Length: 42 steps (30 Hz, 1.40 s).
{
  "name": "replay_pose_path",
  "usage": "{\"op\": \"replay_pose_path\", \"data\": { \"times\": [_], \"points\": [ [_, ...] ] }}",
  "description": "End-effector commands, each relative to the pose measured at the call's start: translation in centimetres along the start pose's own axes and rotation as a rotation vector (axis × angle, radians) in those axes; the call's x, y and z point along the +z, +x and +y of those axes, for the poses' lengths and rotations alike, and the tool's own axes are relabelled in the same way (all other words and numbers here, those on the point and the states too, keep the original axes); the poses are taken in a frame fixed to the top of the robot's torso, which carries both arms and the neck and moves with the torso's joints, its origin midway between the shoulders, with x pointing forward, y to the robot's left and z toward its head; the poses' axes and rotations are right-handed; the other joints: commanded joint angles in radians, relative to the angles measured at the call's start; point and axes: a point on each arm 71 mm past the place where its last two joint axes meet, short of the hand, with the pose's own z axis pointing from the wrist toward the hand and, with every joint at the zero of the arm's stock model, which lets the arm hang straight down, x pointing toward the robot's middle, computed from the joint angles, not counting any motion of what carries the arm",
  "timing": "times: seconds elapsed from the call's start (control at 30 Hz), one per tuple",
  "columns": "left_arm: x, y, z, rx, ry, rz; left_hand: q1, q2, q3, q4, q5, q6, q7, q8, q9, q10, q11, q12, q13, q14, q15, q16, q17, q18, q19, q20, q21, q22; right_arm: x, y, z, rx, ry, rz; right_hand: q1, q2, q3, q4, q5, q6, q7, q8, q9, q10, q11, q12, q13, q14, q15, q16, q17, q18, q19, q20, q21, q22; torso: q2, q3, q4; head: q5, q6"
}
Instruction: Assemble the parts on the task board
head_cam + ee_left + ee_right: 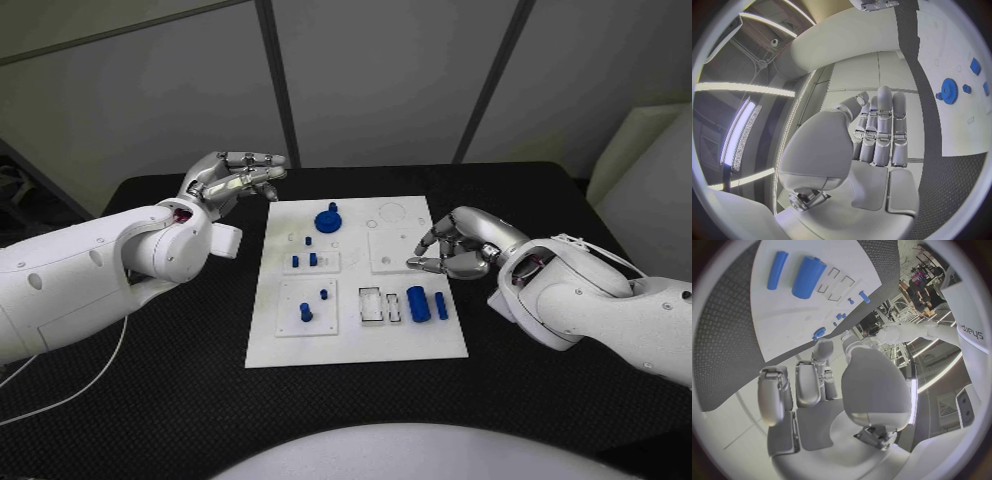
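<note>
Right robot hand (826, 390) curled (gear (949, 91) opposite wrist).

The head view looks steeply down on the task board (358, 345); both wrist views, close behind their fingers, share it.

From above, the right hand (459, 245) overlaps the task board's (361, 345) right edge, hiding the strip beneath its curled fingers. The small blue pegs (303, 260) are too tiny to tell their shapes apart. In the left wrist view the board is cut off at the circle's rim beyond the blue gear (949, 91).
</note>
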Motion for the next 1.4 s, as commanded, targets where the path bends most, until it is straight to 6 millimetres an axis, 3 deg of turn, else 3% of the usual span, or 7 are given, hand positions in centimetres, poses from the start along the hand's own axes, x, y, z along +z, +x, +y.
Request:
{"op": "replay_pose_path", "data": {
  "times": [0.03, 0.17, 0.43, 0.6, 0.93, 1.4],
  "points": [
    [0.0, 0.1, 0.0, -0.010, -0.001, 0.017, -0.010, 0.003, -0.003, -0.006, -0.007, -0.007, 0.001, -0.004, -0.002, -0.004, 0.001, -0.005, 0.001, 0.002, 0.008, -0.004, -0.001, -0.012, -0.007, 0.003, -0.006, -0.001, -0.4, 0.0, -0.4, -0.054, 0.094, 0.019, -0.005, 0.007, -0.024, 0.010, 0.009, -0.013, 0.001, 0.008, 0.049, -0.004, 0.001, 0.134, 0.148, 0.033, -0.004, 0.015, 0.024, -0.015, 0.104, 0.005, 0.003, 0.264, -0.002, 0.0026, -0.0029, -0.020, -0.001],
    [0.0, 0.1, 0.1, -0.010, -0.004, 0.018, -0.011, 0.003, -0.003, -0.005, -0.007, -0.007, 0.001, -0.004, -0.002, -0.004, 0.001, -0.005, 0.001, 0.002, 0.009, -0.004, -0.001, -0.012, -0.007, 0.003, -0.007, -0.001, -1.0, 0.2, -1.1, -0.100, 0.162, 0.008, 0.008, 0.005, -0.057, 0.012, 0.031, -0.037, 0.000, 0.019, 0.148, 0.017, 0.001, 0.325, 0.355, 0.038, -0.007, 0.038, 0.063, -0.015, 0.104, 0.007, 0.003, 0.264, -0.002, -0.0017, -0.0021, -0.029, -0.001],
    [-0.1, 0.1, 0.1, -0.010, -0.005, 0.018, -0.013, 0.004, -0.004, -0.004, -0.007, -0.008, 0.001, -0.005, -0.002, -0.005, 0.001, -0.005, 0.001, 0.002, 0.009, -0.005, -0.001, -0.012, -0.007, 0.003, -0.008, -0.002, -1.9, 2.6, -1.4, -0.119, 0.225, 0.074, -0.012, 0.003, -0.106, 0.012, 0.035, -0.056, 0.000, 0.017, 0.216, 0.015, 0.001, 0.368, 0.412, 0.041, -0.004, 0.054, 0.094, -0.015, 0.104, 0.006, 0.003, 0.264, 0.000, 0.0005, -0.0043, -0.025, -0.005],
    [-0.1, 0.1, 0.1, -0.010, -0.005, 0.019, -0.013, 0.004, -0.004, -0.004, -0.007, -0.008, 0.001, -0.005, -0.002, -0.005, 0.001, -0.005, 0.001, 0.002, 0.009, -0.005, -0.001, -0.012, -0.007, 0.003, -0.008, -0.002, -1.8, 3.2, -1.5, -0.141, 0.235, 0.095, -0.015, 0.005, -0.124, 0.012, 0.036, -0.065, 0.002, 0.014, 0.238, 0.010, 0.003, 0.367, 0.418, 0.040, -0.003, 0.055, 0.096, -0.015, 0.104, 0.007, 0.003, 0.264, -0.001, -0.0025, -0.0014, -0.025, -0.005],
    [-0.2, 0.1, 0.1, -0.010, -0.005, 0.019, -0.013, 0.004, -0.004, -0.004, -0.007, -0.008, 0.001, -0.005, -0.002, -0.005, 0.001, -0.005, 0.001, 0.002, 0.009, -0.005, -0.001, -0.012, -0.007, 0.003, -0.008, -0.002, -1.4, 4.3, -0.9, -0.166, 0.225, 0.128, -0.028, 0.008, -0.150, 0.013, 0.036, -0.072, 0.002, 0.010, 0.266, 0.005, 0.004, 0.365, 0.424, 0.039, -0.002, 0.053, 0.093, -0.015, 0.104, 0.009, 0.003, 0.264, 0.000, -0.0017, -0.0026, -0.020, -0.010],
    [-0.2, -0.1, 0.1, -0.009, -0.005, 0.018, -0.013, 0.004, -0.004, -0.004, -0.007, -0.008, 0.001, -0.005, -0.002, -0.005, 0.001, -0.005, 0.001, 0.002, 0.009, -0.005, -0.001, -0.012, -0.007, 0.003, -0.008, -0.002, -0.7, 6.1, -1.4, -0.187, 0.240, 0.182, -0.028, 0.010, -0.154, 0.013, 0.037, -0.070, 0.002, 0.011, 0.274, 0.008, 0.004, 0.373, 0.433, 0.039, -0.002, 0.054, 0.094, -0.015, 0.104, 0.009, 0.003, 0.264, 0.001, -0.0026, -0.0007, -0.013, -0.016]
  ]
}}
